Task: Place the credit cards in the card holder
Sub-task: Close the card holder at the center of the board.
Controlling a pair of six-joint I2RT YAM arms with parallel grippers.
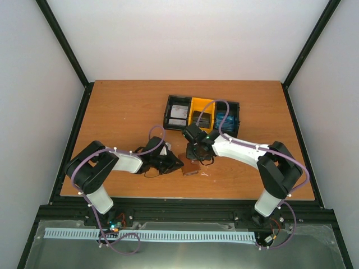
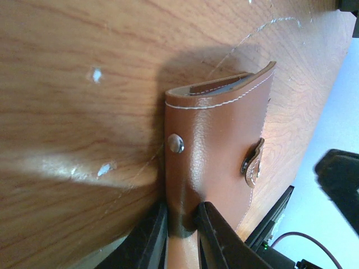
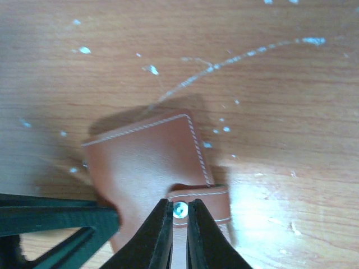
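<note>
Clamping the near edge of the card holder [image 2: 219, 140], the left claw [image 2: 182, 216] has both fingers closed on the brown leather, and the holder's long axis runs straight ahead of it, lying flat on the wooden table [image 1: 123, 112]. The right claw [image 3: 179, 203] comes in from the opposite side, its fingers drawn nearly together above the snap tab [image 3: 210, 204], which lies free below the tips; the holder's body lies just ahead of that claw and slightly to its left. The holder is folded shut, so no pocket shows. The credit cards [image 1: 178, 114] rest well beyond the right claw in the three-compartment tray [image 1: 168, 115]: a pale one, a dark one and blue ones, one colour to a bin. The right arm is the nearer to them, the left clearly farther. As a judgement, the next move turns on the tab: it should be peeled off its stud while the left claw anchors the far edge, before any card is fetched.
</note>
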